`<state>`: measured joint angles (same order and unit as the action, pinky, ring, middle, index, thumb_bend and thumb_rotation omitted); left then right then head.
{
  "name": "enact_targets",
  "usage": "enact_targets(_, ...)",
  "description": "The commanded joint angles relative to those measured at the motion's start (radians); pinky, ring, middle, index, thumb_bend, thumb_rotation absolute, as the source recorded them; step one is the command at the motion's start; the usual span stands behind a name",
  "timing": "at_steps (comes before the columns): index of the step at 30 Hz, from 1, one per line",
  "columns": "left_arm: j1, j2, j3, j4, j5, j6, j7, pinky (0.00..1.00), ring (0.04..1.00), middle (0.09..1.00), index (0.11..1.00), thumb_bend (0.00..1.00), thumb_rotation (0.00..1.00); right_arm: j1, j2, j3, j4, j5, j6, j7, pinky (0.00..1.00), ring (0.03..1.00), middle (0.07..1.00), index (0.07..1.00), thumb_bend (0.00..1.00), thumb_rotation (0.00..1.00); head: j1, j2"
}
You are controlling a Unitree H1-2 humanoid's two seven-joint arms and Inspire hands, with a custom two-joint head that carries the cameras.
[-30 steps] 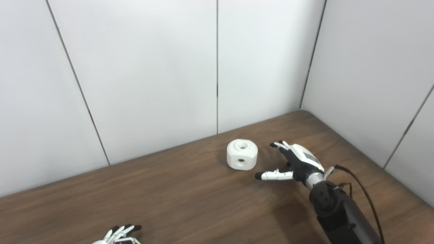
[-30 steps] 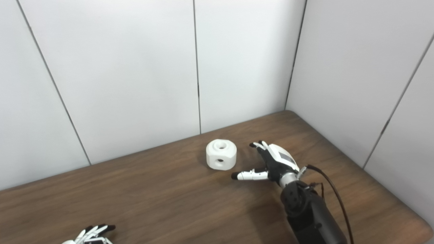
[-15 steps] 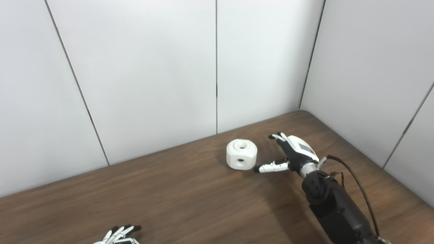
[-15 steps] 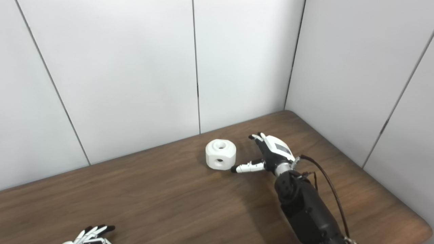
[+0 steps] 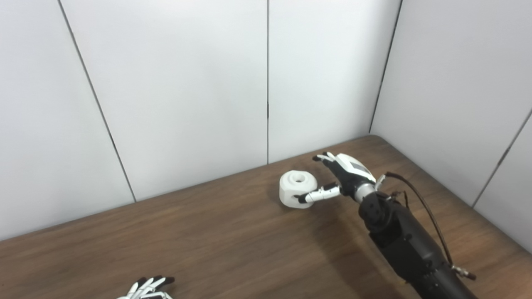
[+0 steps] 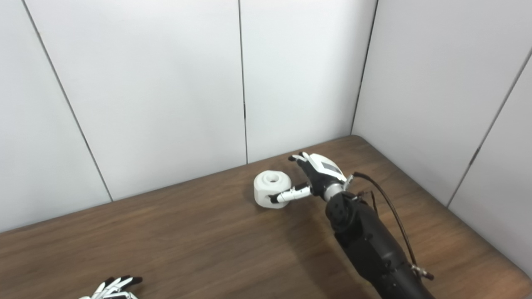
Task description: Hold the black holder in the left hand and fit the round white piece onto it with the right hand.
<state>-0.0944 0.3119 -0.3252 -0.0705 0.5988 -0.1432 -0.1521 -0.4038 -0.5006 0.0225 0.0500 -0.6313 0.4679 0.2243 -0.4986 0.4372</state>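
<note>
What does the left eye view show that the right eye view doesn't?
Only the left eye view: nothing distinct, just more wall at the left. Only the right eye view: the table's rounded near right corner. Both: the right hand, open, its thumb in front of the round white piece, and the left hand at the bottom edge.

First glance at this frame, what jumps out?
The round white piece sits alone near the back of the brown table, with the right robot hand open around it, thumb against its front face. The left robot hand is just fingertips at the bottom edge. No black holder is visible.
</note>
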Motion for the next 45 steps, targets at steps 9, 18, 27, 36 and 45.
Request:
enact_targets(9,0.015,0.006,-0.004,0.010,0.013,-0.012,0.006,1.00,0.932,0.879,0.479,0.51,0.05,-0.077,-0.025,0.043,0.033,0.013,-0.052,-0.033,0.99,1.000,1.000,0.888,1.00,0.49,0.007,-0.004)
enact_targets(18,0.021,0.011,-0.003,0.000,0.007,-0.013,0.005,1.00,0.933,0.882,0.479,0.51,0.05,-0.090,-0.041,0.067,0.034,0.015,-0.051,-0.010,0.99,1.000,1.000,0.899,1.00,0.51,0.002,0.002)
enact_targets(27,0.024,0.012,-0.001,-0.003,0.000,-0.014,0.004,1.00,0.931,0.881,0.479,0.51,0.05,-0.085,-0.033,0.070,0.049,0.000,-0.073,-0.074,0.95,1.000,1.000,0.791,0.95,0.46,0.002,0.004)
enact_targets(36,0.024,0.015,0.002,-0.009,-0.004,-0.013,-0.001,1.00,0.938,0.887,0.479,0.51,0.05,-0.079,-0.003,0.078,0.077,-0.061,-0.132,-0.257,0.89,1.000,0.950,0.483,0.51,0.14,0.001,0.009)
enact_targets(45,0.025,0.014,0.002,-0.011,-0.007,-0.013,-0.004,1.00,0.942,0.890,0.479,0.51,0.05,-0.073,-0.012,0.074,0.068,-0.053,-0.150,-0.257,0.91,1.000,0.942,0.480,0.51,0.14,0.001,0.011)
